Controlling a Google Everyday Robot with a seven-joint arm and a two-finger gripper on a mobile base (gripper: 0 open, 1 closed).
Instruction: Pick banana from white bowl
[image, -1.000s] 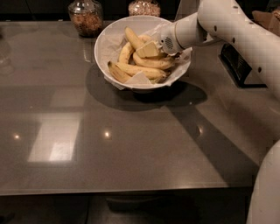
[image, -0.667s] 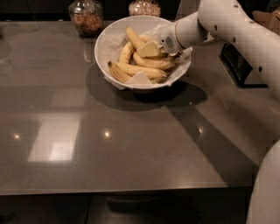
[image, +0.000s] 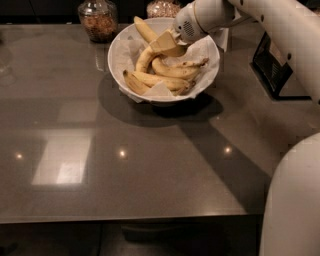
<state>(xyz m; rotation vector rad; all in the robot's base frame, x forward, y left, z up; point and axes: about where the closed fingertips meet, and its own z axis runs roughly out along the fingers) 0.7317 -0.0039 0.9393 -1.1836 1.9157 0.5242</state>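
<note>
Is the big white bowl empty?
No, several bananas lie in the white bowl, and the robot's claw is up above them near the bowl's far side.

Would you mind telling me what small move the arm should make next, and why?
Probably a short, straight lift: the pincer is up at the white bowl's rim, shut on the banana angled toward the far rim, with other bananas crowded just beneath it.

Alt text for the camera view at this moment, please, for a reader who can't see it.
The robot arm's pincer reaches from the right over a paper-lined white bowl of bananas at the far side of a grey table. Two glass jars stand behind the bowl.
</note>
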